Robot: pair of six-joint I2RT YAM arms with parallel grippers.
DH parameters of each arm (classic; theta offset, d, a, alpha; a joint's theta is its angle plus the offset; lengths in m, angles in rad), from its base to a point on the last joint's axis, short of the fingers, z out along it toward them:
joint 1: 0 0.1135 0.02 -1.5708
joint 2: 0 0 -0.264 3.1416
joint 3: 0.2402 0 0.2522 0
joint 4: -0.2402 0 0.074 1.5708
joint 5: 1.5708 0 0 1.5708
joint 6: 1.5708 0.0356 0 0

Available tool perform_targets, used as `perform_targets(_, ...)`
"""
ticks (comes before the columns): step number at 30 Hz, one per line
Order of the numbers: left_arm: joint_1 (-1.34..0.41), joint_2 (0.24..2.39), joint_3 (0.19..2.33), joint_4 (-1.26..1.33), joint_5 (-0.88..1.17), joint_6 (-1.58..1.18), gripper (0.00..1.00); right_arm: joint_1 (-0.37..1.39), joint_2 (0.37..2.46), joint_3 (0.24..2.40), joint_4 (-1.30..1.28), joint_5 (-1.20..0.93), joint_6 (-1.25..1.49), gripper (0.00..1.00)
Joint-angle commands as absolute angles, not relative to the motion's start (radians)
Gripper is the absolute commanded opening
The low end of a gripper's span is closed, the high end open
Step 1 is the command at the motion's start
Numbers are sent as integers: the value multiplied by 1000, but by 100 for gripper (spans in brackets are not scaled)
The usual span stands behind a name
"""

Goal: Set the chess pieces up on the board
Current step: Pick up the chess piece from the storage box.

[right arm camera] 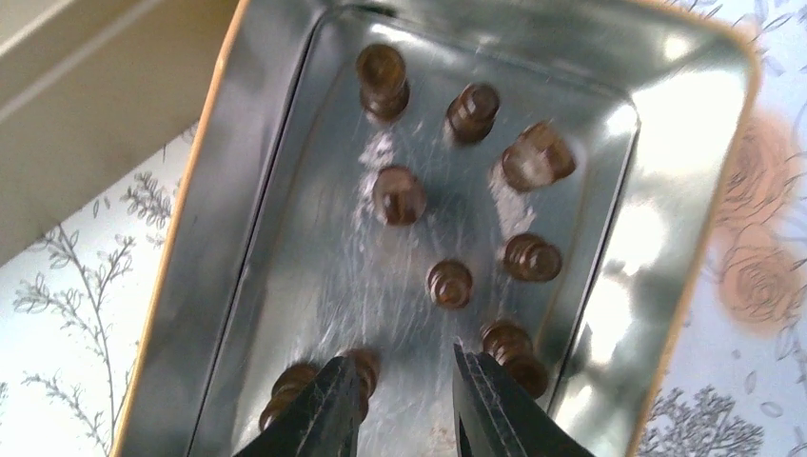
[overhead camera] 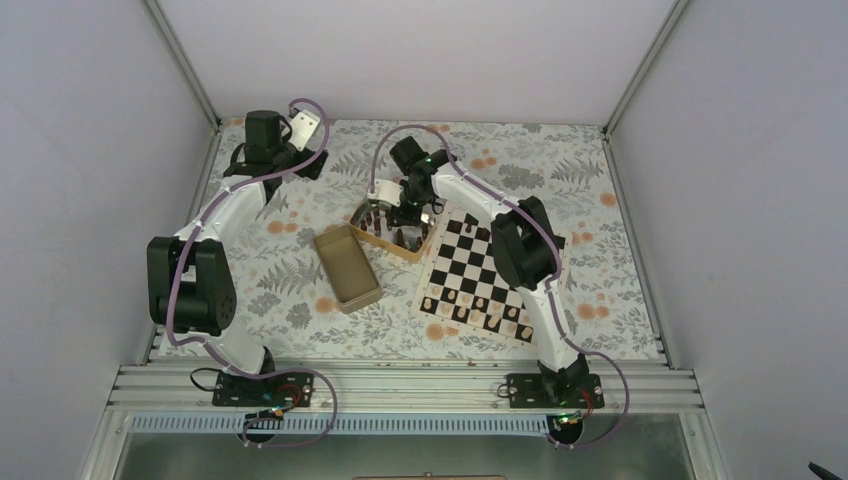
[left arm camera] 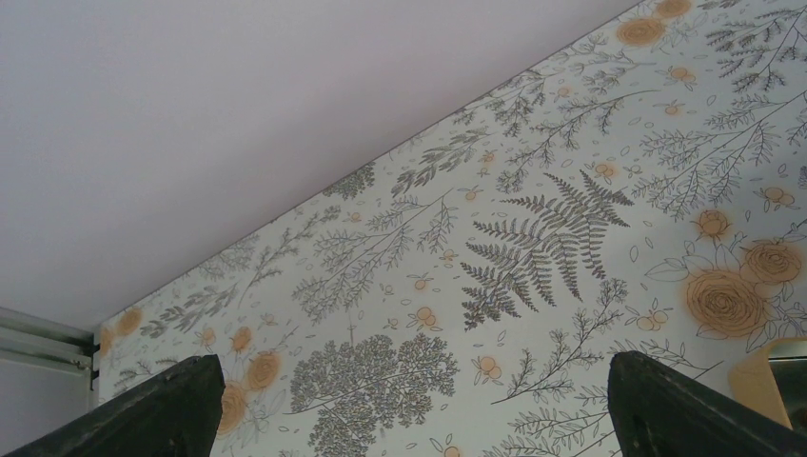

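Several dark brown chess pieces (right arm camera: 449, 283) stand inside an open golden tin (right arm camera: 219, 238). My right gripper (right arm camera: 404, 386) hangs over this tin. Its jaws stand apart with only bare tin floor between them. One piece (right arm camera: 509, 347) sits just right of the right finger, and another (right arm camera: 285, 386) lies partly hidden behind the left finger. In the top view the right gripper (overhead camera: 405, 212) is over the tin (overhead camera: 400, 245), just left of the board (overhead camera: 432, 262). My left gripper (left arm camera: 409, 409) is open and empty over the floral tablecloth at the back left (overhead camera: 310, 125).
Pale pieces (overhead camera: 470, 300) line the board's near rows. A second golden tin box (overhead camera: 347, 268) lies empty left of the board. A corner of a tin (left arm camera: 761, 381) shows at the right edge of the left wrist view. White walls enclose the table.
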State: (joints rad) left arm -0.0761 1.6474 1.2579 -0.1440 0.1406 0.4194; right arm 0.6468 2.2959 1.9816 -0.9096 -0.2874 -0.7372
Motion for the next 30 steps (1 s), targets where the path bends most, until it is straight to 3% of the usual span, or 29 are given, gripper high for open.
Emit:
perform_targets(1, -77, 1619, 1255, -119, 137, 431, 100, 647, 2224, 1928, -949, -281, -756, 29)
perform_targets(30, -77, 1620, 1249, -115, 133, 436, 100, 657, 2256, 1927, -970, -302, -762, 30)
